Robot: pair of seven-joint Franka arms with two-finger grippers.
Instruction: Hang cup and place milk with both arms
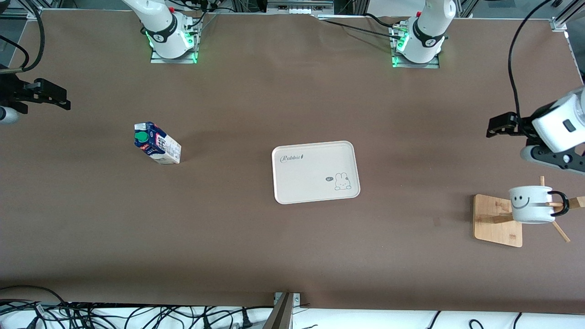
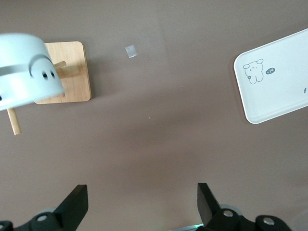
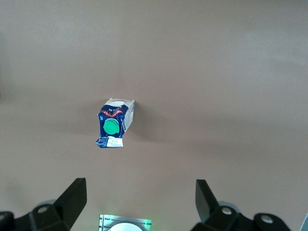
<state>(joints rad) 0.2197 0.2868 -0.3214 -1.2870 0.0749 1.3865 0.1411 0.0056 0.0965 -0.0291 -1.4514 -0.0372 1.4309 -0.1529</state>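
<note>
The white cup (image 1: 531,204) with a smiley face hangs by its black handle on a peg of the wooden rack (image 1: 497,220) at the left arm's end of the table; it also shows in the left wrist view (image 2: 26,67). My left gripper (image 1: 502,125) is open and empty, raised above the table beside the rack. The dark-blue milk carton (image 1: 156,143) with a green cap stands on the table toward the right arm's end; it also shows in the right wrist view (image 3: 113,124). My right gripper (image 1: 50,97) is open and empty, raised at that end of the table.
A white tray (image 1: 315,172) with a rabbit drawing lies in the middle of the brown table; it shows in the left wrist view (image 2: 276,77) too. Cables run along the table's front edge (image 1: 137,315).
</note>
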